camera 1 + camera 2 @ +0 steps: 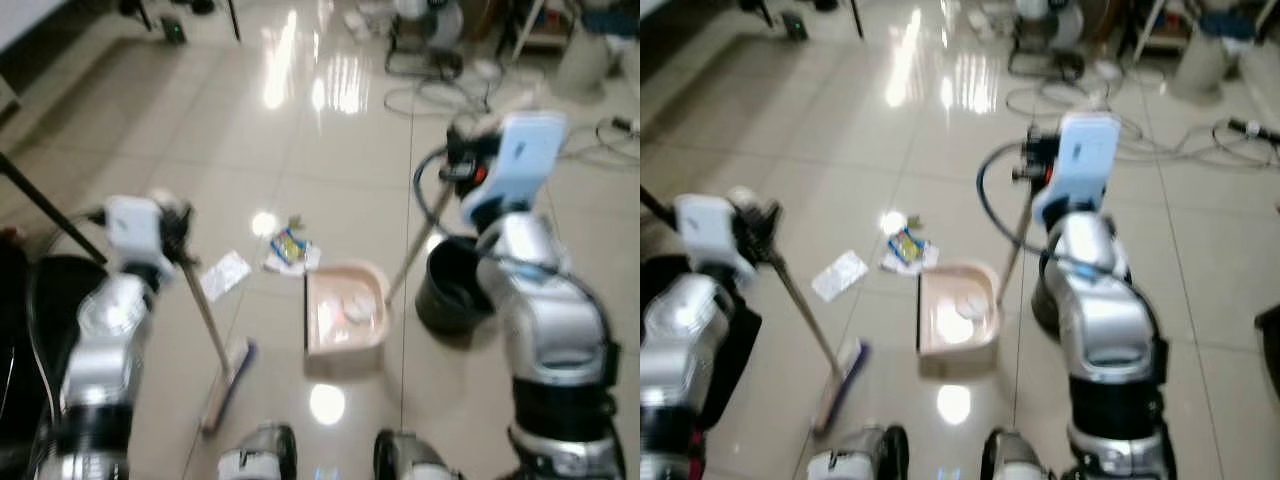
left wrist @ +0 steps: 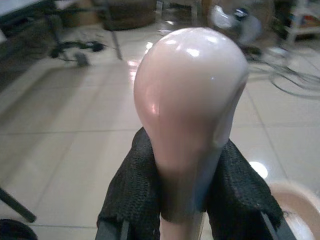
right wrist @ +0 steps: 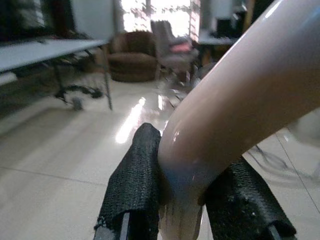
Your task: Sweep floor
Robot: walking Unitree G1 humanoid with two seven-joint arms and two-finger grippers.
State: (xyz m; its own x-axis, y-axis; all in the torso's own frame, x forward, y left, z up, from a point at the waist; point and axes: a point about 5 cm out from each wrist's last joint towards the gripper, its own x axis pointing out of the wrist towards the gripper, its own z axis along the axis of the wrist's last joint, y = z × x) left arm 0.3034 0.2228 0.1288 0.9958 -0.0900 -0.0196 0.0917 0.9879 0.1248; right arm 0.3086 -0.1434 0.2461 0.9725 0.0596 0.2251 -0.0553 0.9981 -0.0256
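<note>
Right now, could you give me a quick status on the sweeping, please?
Left gripper shut on broom; right gripper shut on dustpan handle. Wrappers on floor beyond dustpan. Black bin beside it.

pale pink dustpan point(image 1: 345, 315), pink broom handle point(image 2: 190, 110), black bucket point(image 1: 450, 290), glossy beige floor tiles point(image 1: 200, 120)

Dustpan point(image 1: 345, 318) on floor point(image 1: 300, 130), centre; wrappers point(image 1: 290, 250) just behind it, to the left. Broom point(image 1: 222, 372) left of dustpan. Bucket point(image 1: 452, 288) to the right. Cables point(image 1: 450, 95) and fan point(image 1: 425, 25) far behind.
</note>
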